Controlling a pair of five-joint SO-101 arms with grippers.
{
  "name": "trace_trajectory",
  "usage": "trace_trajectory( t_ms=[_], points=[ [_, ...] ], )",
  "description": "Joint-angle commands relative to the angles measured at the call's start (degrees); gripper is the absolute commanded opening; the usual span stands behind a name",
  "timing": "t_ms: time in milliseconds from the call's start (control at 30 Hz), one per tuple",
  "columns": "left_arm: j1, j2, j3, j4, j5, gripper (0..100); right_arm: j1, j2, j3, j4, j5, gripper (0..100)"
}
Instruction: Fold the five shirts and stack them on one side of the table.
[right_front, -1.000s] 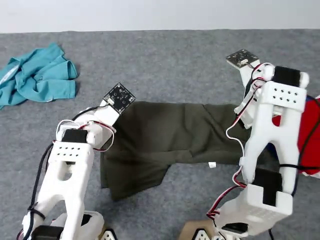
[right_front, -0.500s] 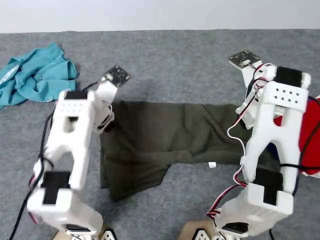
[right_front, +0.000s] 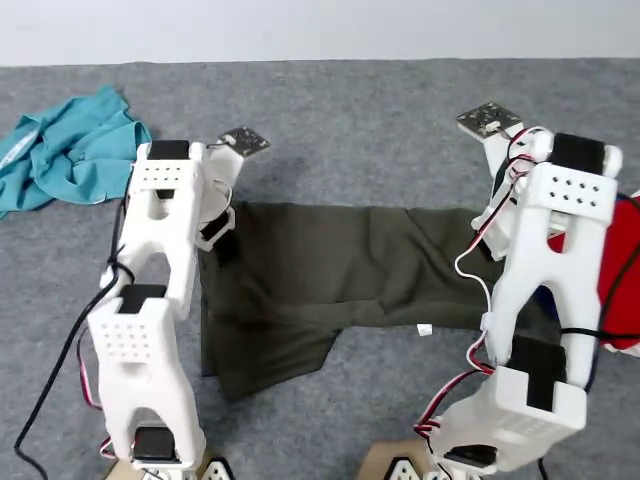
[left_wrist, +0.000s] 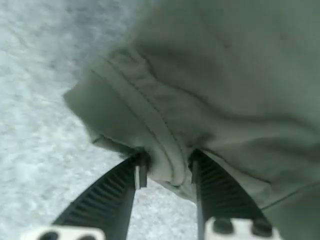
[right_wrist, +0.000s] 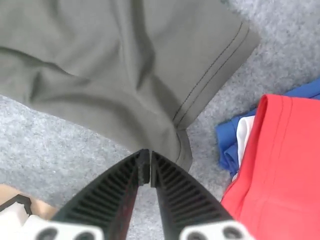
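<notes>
I have a lot left to do on this job. The green shirt (right_front: 340, 265) lies in the middle of the worktop (right_front: 350, 110) and looks only half folded. It makes a long band, with a loose flap hanging out at its lower left. The teal shirt (right_front: 70, 150) sits in a messy heap at the upper left, well apart from the green one, so I think it is not folded at all. At the right edge I see a red shirt (right_wrist: 280, 165) that looks flat and neat, with blue cloth (right_wrist: 235, 145) and a bit of white tucked beside it. That may be the start of the stack, but I cannot tell how many shirts are in it. The long side of the green shirt runs from left to right across the high view. A stitched hem is at its right end, and I cannot tell where the neck is. My left claw (left_wrist: 168, 162) is at the left end of the shirt. It is partly closed, with a thick fold of green cloth loose between its two jaws. My right claw (right_wrist: 150, 162) is above the lower right corner of the shirt. Its jaws are pressed almost together, well above the hem, and I cannot tell if any cloth is caught in them.
</notes>
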Motion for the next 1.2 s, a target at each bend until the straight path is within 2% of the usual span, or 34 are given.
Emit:
trace_trajectory(
  t_ms=[0, 167, 400, 800, 1167],
  points=[
    [-0.44, 1.93, -4.62, 4.22, -1.93, 16, 0.48, -0.4, -0.18, 1.19, -0.79, 0.9],
    [-0.44, 5.27, -5.76, 5.01, -2.02, 14, 0.48, -0.66, -0.18, 1.54, -0.79, 0.9],
    [0.0, 4.48, -5.85, 5.27, -2.11, 0, 0.48, -0.66, -0.18, 1.63, -0.79, 0.9],
    [0.0, -6.15, -5.85, 7.74, -2.11, 0, 0.22, -0.31, -0.18, 1.63, -0.79, 0.9],
    [0.18, -6.51, -6.11, 4.84, -2.02, 0, 0.13, -0.22, -0.18, 1.63, -0.79, 0.9]
  ],
)
